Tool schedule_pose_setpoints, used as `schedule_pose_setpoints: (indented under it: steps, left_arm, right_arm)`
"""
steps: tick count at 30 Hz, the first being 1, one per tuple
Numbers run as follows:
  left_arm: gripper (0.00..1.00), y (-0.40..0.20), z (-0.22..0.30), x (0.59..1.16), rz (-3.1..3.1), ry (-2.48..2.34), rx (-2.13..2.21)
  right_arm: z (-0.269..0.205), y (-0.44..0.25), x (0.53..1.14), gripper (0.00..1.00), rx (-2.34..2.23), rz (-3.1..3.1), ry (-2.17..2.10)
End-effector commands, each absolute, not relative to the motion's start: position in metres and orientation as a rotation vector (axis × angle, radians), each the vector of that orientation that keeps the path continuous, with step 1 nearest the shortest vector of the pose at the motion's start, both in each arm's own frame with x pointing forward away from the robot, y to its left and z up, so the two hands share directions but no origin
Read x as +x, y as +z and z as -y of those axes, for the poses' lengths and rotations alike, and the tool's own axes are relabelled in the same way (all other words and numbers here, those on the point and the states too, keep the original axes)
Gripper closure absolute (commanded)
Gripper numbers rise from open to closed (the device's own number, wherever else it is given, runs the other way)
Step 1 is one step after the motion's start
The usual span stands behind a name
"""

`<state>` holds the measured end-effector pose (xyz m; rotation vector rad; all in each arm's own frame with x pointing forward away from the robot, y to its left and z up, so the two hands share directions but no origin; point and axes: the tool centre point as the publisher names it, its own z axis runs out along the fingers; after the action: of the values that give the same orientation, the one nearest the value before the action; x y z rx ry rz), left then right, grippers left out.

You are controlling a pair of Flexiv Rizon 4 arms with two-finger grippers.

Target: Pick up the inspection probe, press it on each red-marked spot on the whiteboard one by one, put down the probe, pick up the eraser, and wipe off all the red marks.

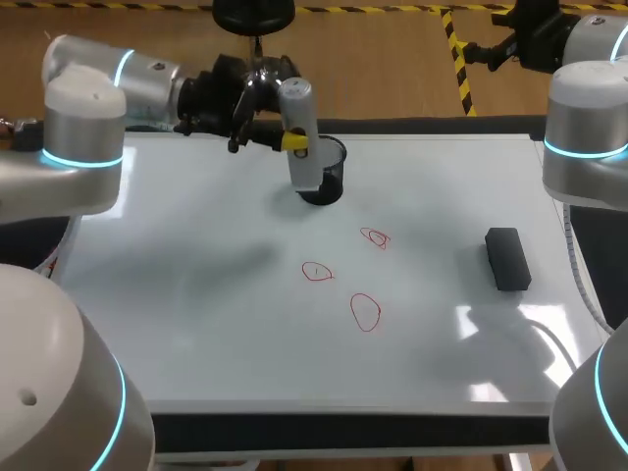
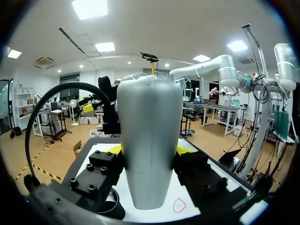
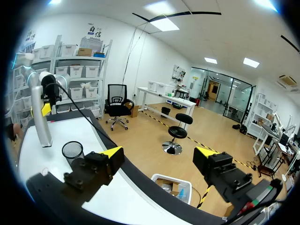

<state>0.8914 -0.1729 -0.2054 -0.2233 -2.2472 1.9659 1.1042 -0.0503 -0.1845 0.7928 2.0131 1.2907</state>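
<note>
The left gripper (image 1: pixel 295 141) is closed on the inspection probe (image 1: pixel 300 116). In the left wrist view its two yellow-tipped fingers (image 2: pixel 111 150) press against the grey body from opposite sides, spread only as wide as the probe is thick. The probe stands roughly upright, with its narrower end pointing down over the far part of the whiteboard (image 1: pixel 196 294). A black mesh cup (image 1: pixel 330 175) stands there, and in the head view the probe's lower end overlaps the cup's rim. The right wrist view shows the probe beside the cup rather than inside it. Whether its tip touches the board cannot be told. Three red marks are drawn near the middle of the board: one (image 1: pixel 376 237) nearest the cup, one (image 1: pixel 317 271) to its left and nearer the robot, and the largest loop (image 1: pixel 365 312) nearest the front edge. The black eraser (image 1: pixel 507 258) lies flat on the board's right side, well apart from the marks and the probe. The right gripper (image 3: pixel 159 153) is held past the board's far right corner, with its fingers wide apart and nothing between them.
</note>
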Motion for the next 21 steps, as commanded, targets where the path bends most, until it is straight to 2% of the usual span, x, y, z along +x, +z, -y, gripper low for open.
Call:
schedule_pose_setpoints:
  steps: [1, 21]
  left_arm:
    - [1.00, -0.207, 0.170, 0.878, 2.252, 1.988, -0.195]
    - [1.00, -0.234, 0.176, 0.845, 2.245, 1.948, -0.155]
  right_arm:
    - [0.050, -0.184, 1.104, 0.00, 0.793, -2.013, 1.291]
    - [0.050, -0.184, 1.104, 0.00, 0.793, -2.013, 1.291]
